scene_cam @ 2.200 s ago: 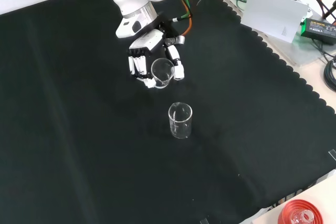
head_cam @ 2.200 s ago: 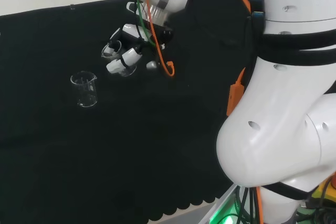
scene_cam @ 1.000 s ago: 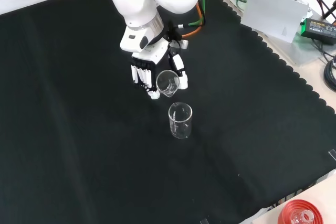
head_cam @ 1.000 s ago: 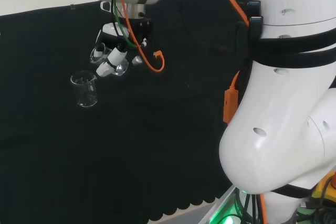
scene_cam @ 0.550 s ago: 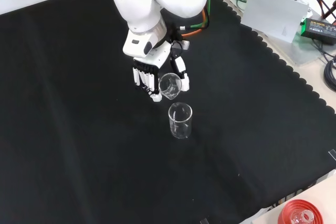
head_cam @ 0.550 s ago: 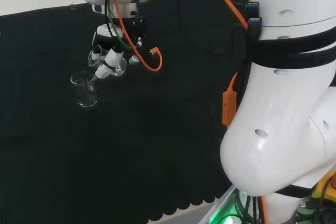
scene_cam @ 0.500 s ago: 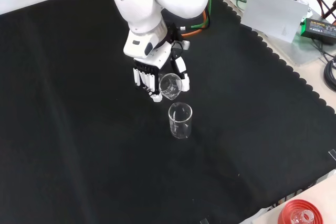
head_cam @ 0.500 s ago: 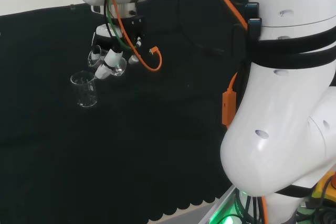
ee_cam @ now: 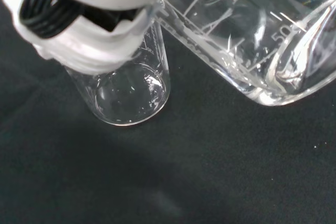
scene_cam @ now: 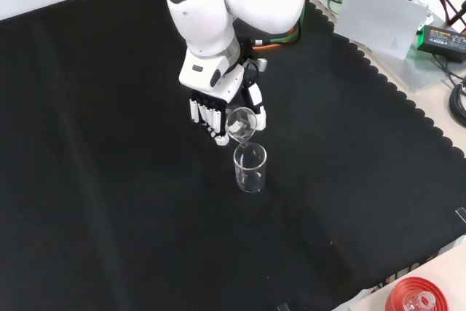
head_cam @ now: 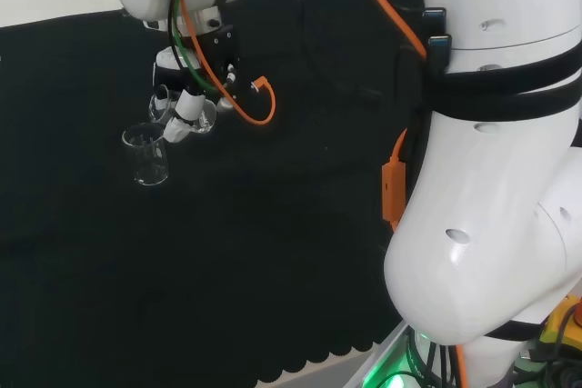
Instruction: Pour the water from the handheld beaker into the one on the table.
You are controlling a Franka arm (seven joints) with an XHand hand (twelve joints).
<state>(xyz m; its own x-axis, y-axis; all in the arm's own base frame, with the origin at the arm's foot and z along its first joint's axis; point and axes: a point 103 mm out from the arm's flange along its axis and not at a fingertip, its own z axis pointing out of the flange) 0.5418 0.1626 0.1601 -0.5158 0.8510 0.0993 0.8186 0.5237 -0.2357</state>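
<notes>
Your robot hand (scene_cam: 218, 107) grips the handheld beaker (scene_cam: 239, 124), tilted over the upright beaker (scene_cam: 250, 168) on the black surface (scene_cam: 109, 202).

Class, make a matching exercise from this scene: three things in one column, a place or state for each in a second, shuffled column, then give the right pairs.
Things
1. hand
2. held beaker
3. table beaker

States
A. stands upright on the black cloth
B. tilted, its lip above the other beaker's mouth
C. curled round a beaker

Pairs: 1-C, 2-B, 3-A
</notes>
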